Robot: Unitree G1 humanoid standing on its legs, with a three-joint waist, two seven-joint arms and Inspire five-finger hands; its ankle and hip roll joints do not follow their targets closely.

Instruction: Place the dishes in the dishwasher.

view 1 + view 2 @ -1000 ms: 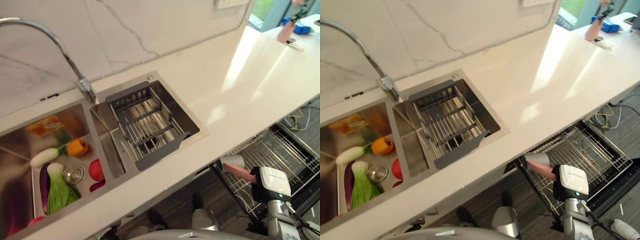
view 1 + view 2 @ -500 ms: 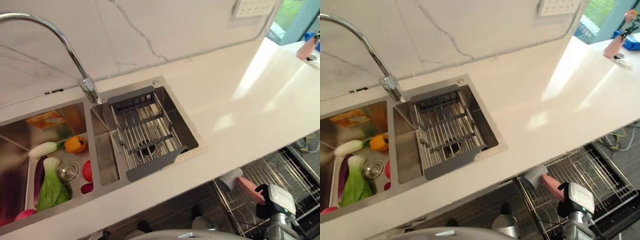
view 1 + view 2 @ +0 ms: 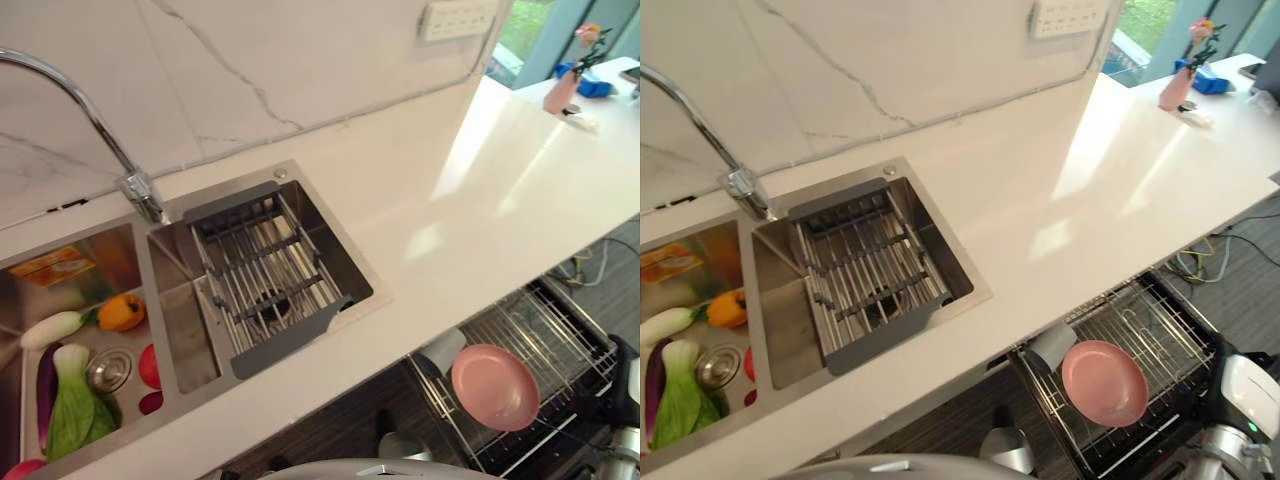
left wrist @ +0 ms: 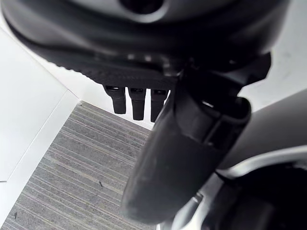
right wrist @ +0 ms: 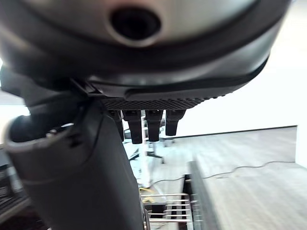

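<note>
Pink plate (image 3: 495, 386) lies in the dishwasher rack (image 3: 560, 320) below the white surface (image 3: 470, 190). My right robot hand (image 5: 144, 124) and left robot hand (image 4: 136, 100): fingers straight, empty. No legible writing.

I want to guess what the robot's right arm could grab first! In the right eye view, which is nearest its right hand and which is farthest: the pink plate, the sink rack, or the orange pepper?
The right hand shows at the lower right.
1. Pink plate, in the dishwasher rack, just left of the hand.
2. Sink rack, in the middle, up on the counter.
3. Orange pepper, far left, in the sink.
</note>
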